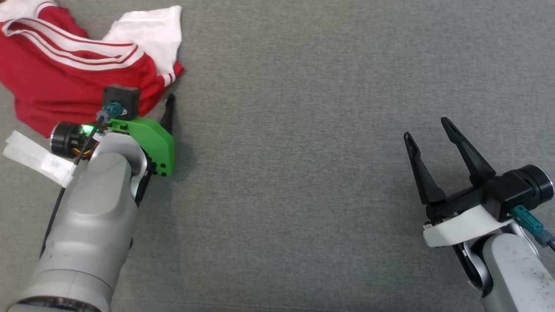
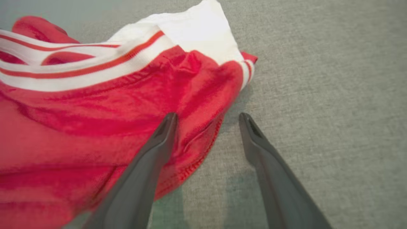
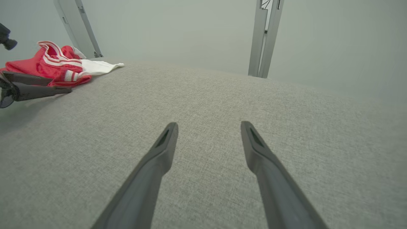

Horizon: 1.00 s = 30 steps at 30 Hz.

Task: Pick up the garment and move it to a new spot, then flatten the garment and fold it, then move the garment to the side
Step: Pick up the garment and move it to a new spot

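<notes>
The garment (image 1: 65, 73) is red with white stripes and a white part, and lies crumpled at the far left of the grey surface. My left gripper (image 1: 151, 100) stands open at the garment's near right edge. In the left wrist view the left gripper (image 2: 208, 116) has one finger over the red hem of the garment (image 2: 95, 127) and the other over bare grey cloth, with nothing held. My right gripper (image 1: 426, 128) hovers open far to the right, and its wrist view shows the right gripper (image 3: 208, 124) above bare surface, the garment (image 3: 54, 65) far off at the left.
The grey fabric surface (image 1: 295, 173) spreads wide between the two arms. A white paper label (image 1: 34, 158) hangs on the left arm's cable. Beyond the far edge stand two metal posts (image 3: 264, 38) before a pale wall.
</notes>
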Available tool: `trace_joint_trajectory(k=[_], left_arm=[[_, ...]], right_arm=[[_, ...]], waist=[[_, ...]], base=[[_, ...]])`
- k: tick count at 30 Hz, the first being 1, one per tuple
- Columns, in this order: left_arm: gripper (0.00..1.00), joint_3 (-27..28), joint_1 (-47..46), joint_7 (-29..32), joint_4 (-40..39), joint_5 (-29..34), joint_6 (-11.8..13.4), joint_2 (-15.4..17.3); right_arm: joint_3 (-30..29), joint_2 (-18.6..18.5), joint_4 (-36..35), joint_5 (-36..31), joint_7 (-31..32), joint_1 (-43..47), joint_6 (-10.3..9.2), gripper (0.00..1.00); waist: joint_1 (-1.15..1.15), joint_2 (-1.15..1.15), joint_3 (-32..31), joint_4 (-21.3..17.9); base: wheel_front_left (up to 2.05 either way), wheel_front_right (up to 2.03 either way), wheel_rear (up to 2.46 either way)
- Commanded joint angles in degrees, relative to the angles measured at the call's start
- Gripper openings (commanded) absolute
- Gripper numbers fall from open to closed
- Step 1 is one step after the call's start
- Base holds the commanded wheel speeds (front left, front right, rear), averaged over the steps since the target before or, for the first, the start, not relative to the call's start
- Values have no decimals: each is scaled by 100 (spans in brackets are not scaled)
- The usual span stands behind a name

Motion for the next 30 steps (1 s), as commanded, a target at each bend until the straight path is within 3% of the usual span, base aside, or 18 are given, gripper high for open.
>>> trace_joint_trajectory(k=[1,2,10,19,23,30], left_arm=[[27,-14,-183,-18,167,69,58,93],[0,-7,-202,-41,274,64,86,110],[0,-120,-444,-130,729,68,15,254],[0,-375,-709,-232,125,-61,-96,279],[0,-676,-629,70,-617,-359,-107,170],[0,-1122,-162,997,-3097,-1270,-104,354]], right_arm=[[20,3,1,60,-14,-133,-9,100],[23,9,1,58,-14,-141,-9,100],[-97,205,130,96,-14,80,-9,100],[-175,671,314,162,-14,434,-9,100],[-222,828,372,177,-14,583,-10,100],[-382,1026,348,175,-14,726,-9,100]], waist=[[0,0,385,-473],[0,0,365,-484],[0,0,-111,-498],[0,0,-1190,-591],[0,0,-1612,-712],[0,0,-1970,-1116]], base=[[0,0,0],[0,0,0],[0,0,0],[0,0,0],[0,0,0],[0,0,0]])
